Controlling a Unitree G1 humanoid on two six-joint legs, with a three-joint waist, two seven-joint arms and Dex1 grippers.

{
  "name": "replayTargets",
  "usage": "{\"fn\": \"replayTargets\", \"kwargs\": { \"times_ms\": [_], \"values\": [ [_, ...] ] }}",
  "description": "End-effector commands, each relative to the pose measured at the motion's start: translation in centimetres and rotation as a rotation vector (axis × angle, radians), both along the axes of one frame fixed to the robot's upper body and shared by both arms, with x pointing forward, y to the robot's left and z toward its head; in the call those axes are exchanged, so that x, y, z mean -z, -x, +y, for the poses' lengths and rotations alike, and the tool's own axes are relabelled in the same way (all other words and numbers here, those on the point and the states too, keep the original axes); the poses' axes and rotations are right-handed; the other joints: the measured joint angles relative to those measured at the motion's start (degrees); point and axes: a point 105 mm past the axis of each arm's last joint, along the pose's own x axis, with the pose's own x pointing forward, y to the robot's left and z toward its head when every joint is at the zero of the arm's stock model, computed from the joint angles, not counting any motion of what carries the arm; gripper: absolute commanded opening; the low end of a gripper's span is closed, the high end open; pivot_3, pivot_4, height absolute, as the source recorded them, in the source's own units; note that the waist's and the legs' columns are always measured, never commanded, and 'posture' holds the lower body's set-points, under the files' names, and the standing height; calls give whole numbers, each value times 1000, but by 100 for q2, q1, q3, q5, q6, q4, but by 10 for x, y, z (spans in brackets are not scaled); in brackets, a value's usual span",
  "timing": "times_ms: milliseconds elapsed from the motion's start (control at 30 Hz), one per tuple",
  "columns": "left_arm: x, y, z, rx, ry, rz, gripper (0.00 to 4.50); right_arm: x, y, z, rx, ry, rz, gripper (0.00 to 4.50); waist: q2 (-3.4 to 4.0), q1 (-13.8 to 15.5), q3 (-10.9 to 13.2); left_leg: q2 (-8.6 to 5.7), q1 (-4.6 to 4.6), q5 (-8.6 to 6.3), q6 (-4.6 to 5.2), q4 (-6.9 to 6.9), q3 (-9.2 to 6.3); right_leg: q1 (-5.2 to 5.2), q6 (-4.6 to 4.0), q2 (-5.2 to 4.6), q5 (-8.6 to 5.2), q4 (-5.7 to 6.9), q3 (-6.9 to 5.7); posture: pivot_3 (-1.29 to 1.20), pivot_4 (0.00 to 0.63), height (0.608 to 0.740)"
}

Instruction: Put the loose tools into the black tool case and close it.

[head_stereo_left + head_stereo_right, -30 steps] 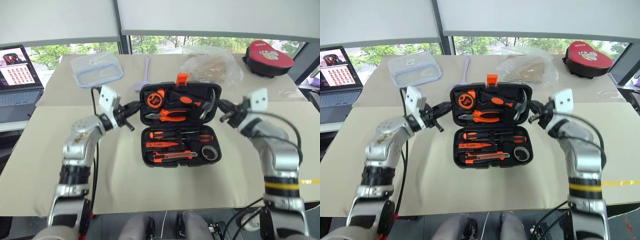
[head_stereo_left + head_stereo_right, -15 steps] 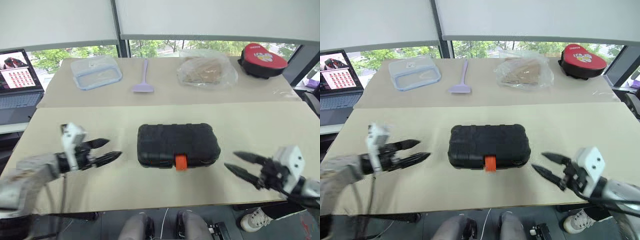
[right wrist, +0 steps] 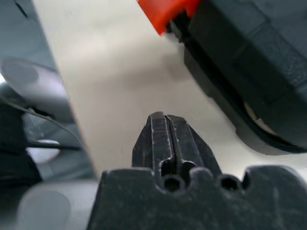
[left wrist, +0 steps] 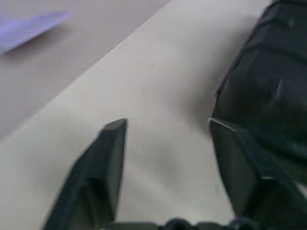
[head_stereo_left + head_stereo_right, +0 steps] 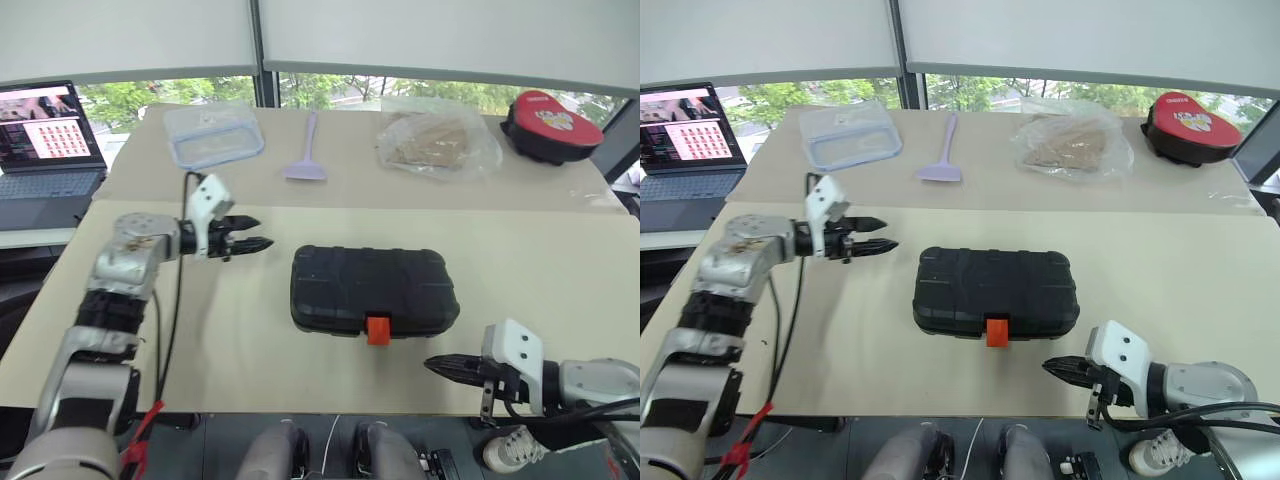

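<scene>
The black tool case [image 5: 375, 291] lies shut in the middle of the surface [image 5: 250, 350], its orange latch [image 5: 377, 330] on the near edge. The left pincer [image 5: 258, 243] hangs over the surface to the left of the case — its 2 fingers a little apart, holding nothing. The right pincer [image 5: 432, 366] is low by the near edge, just beside the latch, fingers pressed together and empty. At the far side lies a lilac spatula [image 5: 306, 158] — well apart from the case.

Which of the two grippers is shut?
The right gripper, by the table's near edge: its fingers are pressed together. The left gripper, beside the black case, shows a gap between its fingers.
</scene>
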Motion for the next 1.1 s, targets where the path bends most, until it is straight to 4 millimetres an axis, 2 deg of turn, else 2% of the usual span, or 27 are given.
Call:
{"fn": "replayTargets", "kwargs": {
  "times_ms": [33, 67, 233, 333, 433, 500, 567, 633, 667, 733, 867, 933, 1000, 1100],
  "values": [
    [6, -4, -27, 145, -122, -77, 1233, -1, -10, 5, -42, 34, -39, 0, -4, -25, 3, 1, 2, 0, 0, 1, 0, 0, 2, -3, 1, 0, 0, 0, 150, 728],
    [11, -3, -33, 177, -156, -86, 895, 1, -13, 6, -44, 45, -46, 0, -5, -45, 3, 3, 5, 0, 0, 0, 0, 2, 3, -4, 0, 0, 0, 0, 150, 728],
    [21, 3, -45, 295, -214, -95, 895, -1, -44, 8, 53, 57, -139, 0, -9, -101, 6, 18, 5, -1, -2, 1, -5, -5, 1, -30, 0, 4, 22, 0, 150, 728],
    [24, 22, -43, 430, -211, -37, 895, -10, -64, 0, 152, 54, -212, 0, -13, -111, 8, 17, 0, -1, -2, 5, -8, -7, 1, -33, 1, 4, 22, 0, 150, 728],
    [20, 25, -40, 445, -202, -42, 895, -14, -67, -3, 168, 44, -221, 0, -12, -126, 8, 9, 0, -1, -1, 6, -6, -8, 1, -38, 1, 7, 21, 0, 150, 728],
    [13, 24, -39, 438, -180, -59, 895, -16, -65, -5, 168, 39, -218, 0, -12, -111, 9, 10, -1, -1, -1, 9, -11, -7, 1, -39, 1, 7, 20, 0, 150, 728],
    [-14, 21, -45, 418, -76, -75, 895, -22, -61, -6, 162, 16, -209, 0, -12, -112, 9, 9, -3, 0, -1, 12, -15, -6, 1, -38, 1, 9, 20, 0, 150, 728],
    [-51, 32, -75, 493, 78, -62, 895, -30, -46, -5, 124, -34, -163, 0, -12, -97, 11, 10, -7, 0, 0, 15, -16, -6, 2, -36, 1, 11, 19, 0, 150, 728],
    [-59, 42, -92, 549, 119, -46, 895, -32, -40, -5, 107, -49, -140, 0, -12, -64, 13, 10, -15, 0, 0, 20, -21, -9, 2, -34, 0, 12, 12, 0, 150, 728],
    [-61, 60, -118, 643, 135, -28, 895, -32, -31, -6, 91, -55, -118, 0, -12, -19, 12, 9, -36, 0, 4, 41, -39, -6, 4, -30, 1, 9, -10, 0, 150, 728],
    [-34, 78, -159, 718, 65, -33, 895, -28, -27, -5, 104, -51, -109, 0, -10, -16, 11, 6, -18, -1, 6, 48, -39, 19, 11, -31, 5, 9, -5, 0, 150, 728],
    [-5, 76, -170, 693, -30, -22, 895, -26, -26, -1, 104, -51, -110, 0, -10, -28, 11, 7, -9, -1, 7, 47, -35, 18, 10, -36, 5, 14, 13, 0, 150, 728],
    [26, 71, -169, 662, -162, -14, 895, -26, -24, 2, 103, -56, -111, 0, -10, -41, 11, 16, -5, -1, 7, 44, -26, 10, 6, -32, 8, 19, 28, 0, 150, 728],
    [72, 69, -147, 686, -415, -57, 895, -26, -21, 4, 107, -65, -114, 0, -16, -26, 4, 32, 1, -1, 5, 34, -16, 0, -4, -26, 13, 25, 39, 0, 150, 728]
  ]
}}
